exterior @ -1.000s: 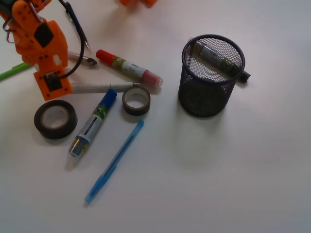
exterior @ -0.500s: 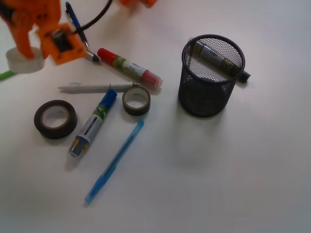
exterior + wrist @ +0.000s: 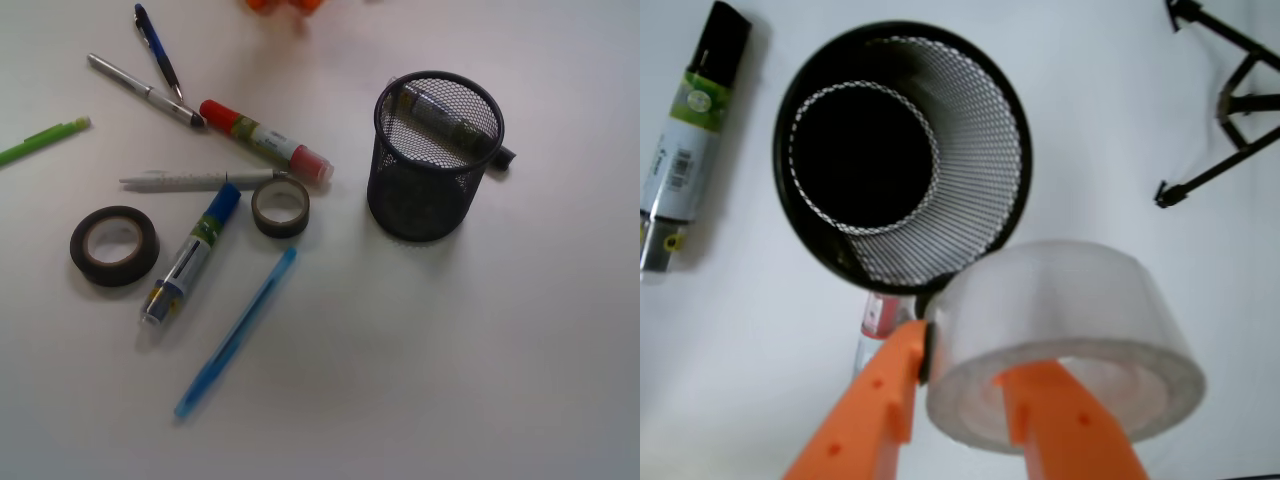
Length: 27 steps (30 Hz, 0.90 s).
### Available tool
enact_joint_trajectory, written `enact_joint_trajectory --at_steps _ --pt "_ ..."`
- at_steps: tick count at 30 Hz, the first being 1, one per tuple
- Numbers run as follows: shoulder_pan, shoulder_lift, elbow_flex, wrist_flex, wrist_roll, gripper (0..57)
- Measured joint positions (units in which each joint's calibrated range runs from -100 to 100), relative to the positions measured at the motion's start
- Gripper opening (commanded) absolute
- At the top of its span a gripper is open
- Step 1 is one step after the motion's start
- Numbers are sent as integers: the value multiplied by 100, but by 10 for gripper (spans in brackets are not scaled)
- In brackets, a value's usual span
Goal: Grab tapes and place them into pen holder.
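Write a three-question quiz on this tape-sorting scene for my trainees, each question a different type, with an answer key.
1. True or false: the pen holder already has a tape roll inside it.
2. Multiple choice: what is held between the gripper fingers? A) the blue pen B) the translucent tape roll C) the red marker
3. Short answer: how many tape rolls lie on the table in the front view?

Key
1. False; the wrist view shows only its bare dark bottom.
2. B
3. Two: the wide dark roll and the smaller dark roll.
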<state>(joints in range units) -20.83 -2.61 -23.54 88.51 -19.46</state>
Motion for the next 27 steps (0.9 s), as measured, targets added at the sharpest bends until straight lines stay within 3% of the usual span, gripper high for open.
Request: enact_joint_trajectory --at_steps 5,14,16,20,21,27 --pt "-118 113 1590 -1365 -230 3" --pt "-274 505 1878 -1624 -425 17" --pt "-407 540 1878 -1624 -474 83" --pt "-348 549 1878 -1624 -498 288" --pt "-340 549 1878 -1624 -498 308" --pt "-503 549 1878 -1624 -498 294"
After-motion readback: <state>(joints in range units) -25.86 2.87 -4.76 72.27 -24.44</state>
